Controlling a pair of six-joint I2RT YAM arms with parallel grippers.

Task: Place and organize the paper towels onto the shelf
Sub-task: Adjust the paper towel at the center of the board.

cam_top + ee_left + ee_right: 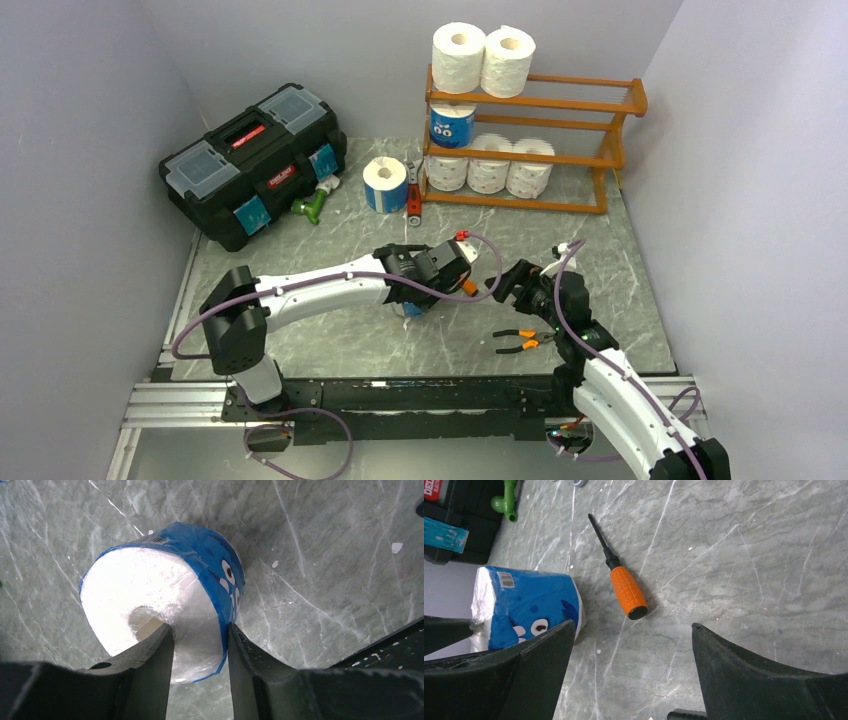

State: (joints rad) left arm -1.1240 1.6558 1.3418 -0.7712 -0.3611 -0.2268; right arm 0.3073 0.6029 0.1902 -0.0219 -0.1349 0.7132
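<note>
- Our left gripper (200,630) pinches the blue-wrapped roll (165,580) low at the table (300,240), one finger in its core and one outside.
- We should open our left gripper and let go of the roll.
- Our right gripper (632,626) gapes wide, empty.

Orange-brown slatted wooden shelf (600,104) at back right: 2 white paper rolls (458,57) on top, 1 blue-wrapped shelf roll (451,125) at left on the middle tier, 3 white lower rolls (489,172) on the bottom tier. Standing blue-wrapped roll (384,185) on the table between shelf and black plastic toolbox (255,165). Left gripper (418,298) mid-table over a mostly hidden blue roll (409,311). Right gripper (510,283) beside it, orange-handled pliers (520,342) near.
</note>
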